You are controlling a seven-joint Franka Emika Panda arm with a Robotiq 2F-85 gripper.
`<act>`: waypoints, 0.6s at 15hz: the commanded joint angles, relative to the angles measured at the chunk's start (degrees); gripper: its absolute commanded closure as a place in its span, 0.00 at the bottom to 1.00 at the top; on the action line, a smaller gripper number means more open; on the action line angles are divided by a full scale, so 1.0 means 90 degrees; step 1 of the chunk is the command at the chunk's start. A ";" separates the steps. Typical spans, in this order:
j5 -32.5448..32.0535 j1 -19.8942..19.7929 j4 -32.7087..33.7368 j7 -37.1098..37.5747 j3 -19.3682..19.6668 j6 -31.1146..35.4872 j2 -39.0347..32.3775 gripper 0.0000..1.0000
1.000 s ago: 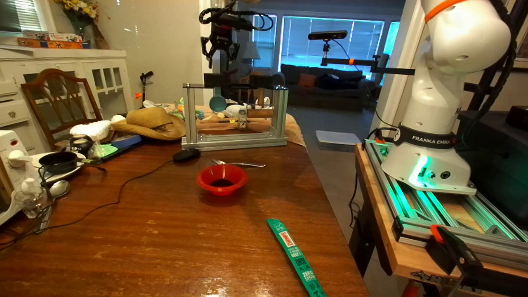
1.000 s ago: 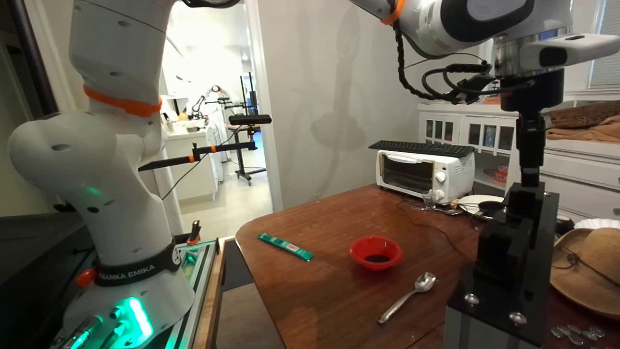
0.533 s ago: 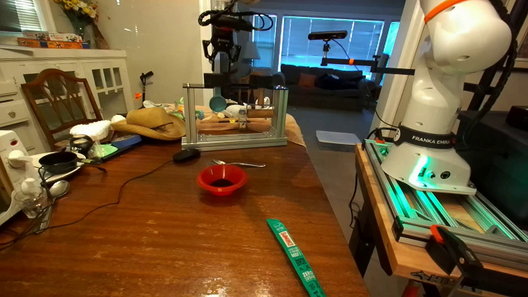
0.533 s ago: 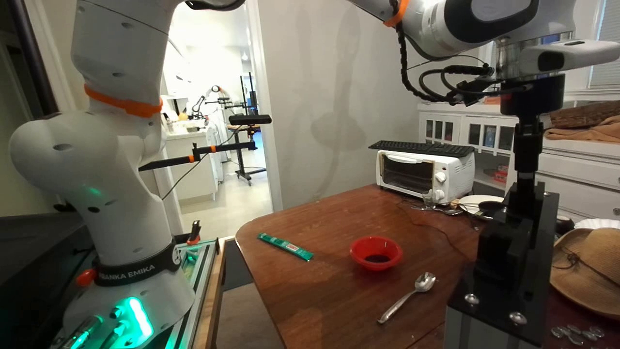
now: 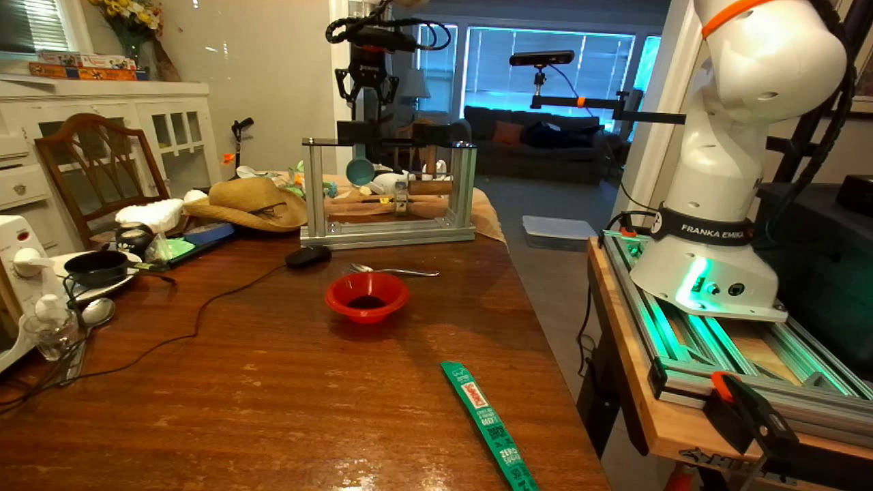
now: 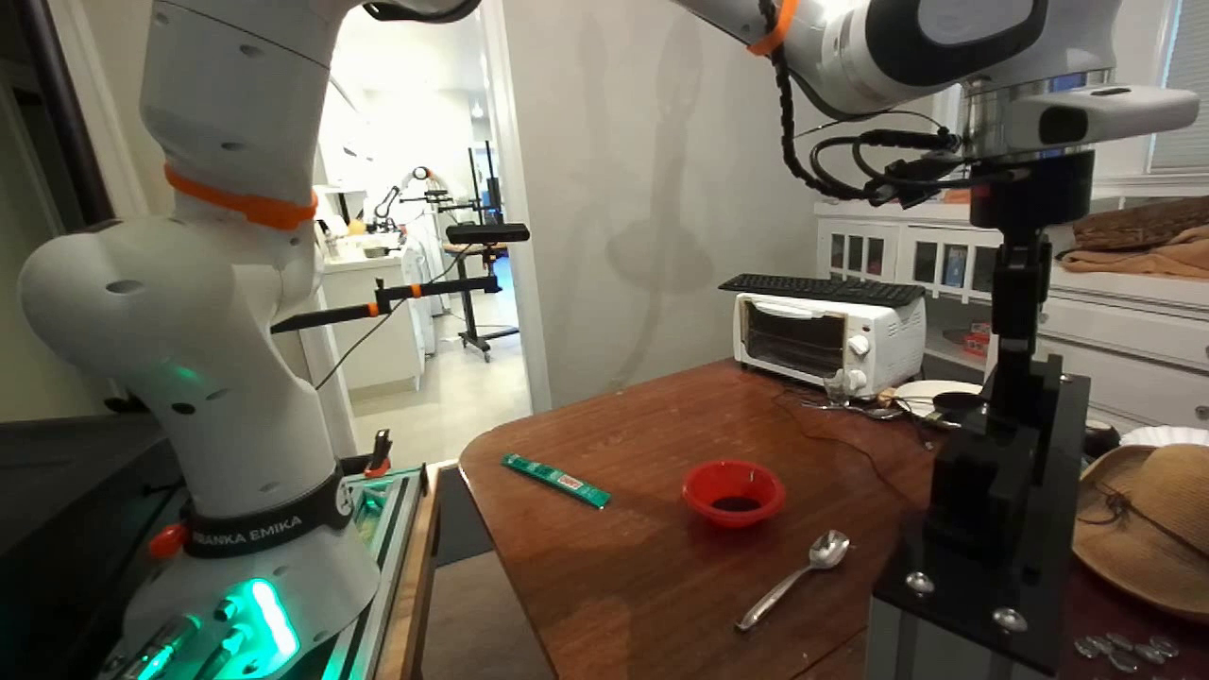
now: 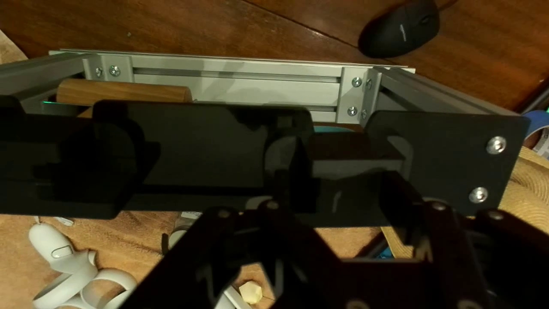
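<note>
My gripper (image 5: 367, 116) is open and points down just above a black block (image 5: 357, 132) on top of a metal frame. In the wrist view the gripper (image 7: 343, 184) has its fingers on either side of a black block (image 7: 358, 165), with a gap between them. I cannot tell whether they touch it. The gripper (image 6: 1014, 392) also stands over the black holder (image 6: 982, 482) in an exterior view. A teal scoop (image 5: 360, 172) hangs under the block; only a sliver of teal (image 7: 332, 128) shows in the wrist view. A second black block (image 5: 432, 134) sits beside it.
The metal frame (image 5: 312, 198) stands on the wooden table. A red bowl (image 5: 368, 314), a spoon (image 6: 827, 550), a green snack stick (image 5: 487, 426) and a mouse (image 5: 308, 256) lie in front. A straw hat (image 6: 1152, 529) and a toaster oven (image 6: 803, 345) stand nearby.
My gripper has barely moved. The things on the table have not moved.
</note>
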State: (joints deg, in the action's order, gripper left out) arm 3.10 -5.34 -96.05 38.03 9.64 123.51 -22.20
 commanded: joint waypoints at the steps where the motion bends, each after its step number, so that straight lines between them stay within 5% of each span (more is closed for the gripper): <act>1: 0.0052 0.0013 0.0201 0.0040 0.0024 -0.0174 -0.0144 0.43; 9: 0.0079 -0.0008 0.0459 -0.0002 0.0013 -0.0271 -0.0289 0.44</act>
State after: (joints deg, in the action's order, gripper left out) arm 3.11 -5.35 -94.81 38.03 9.62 123.41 -23.09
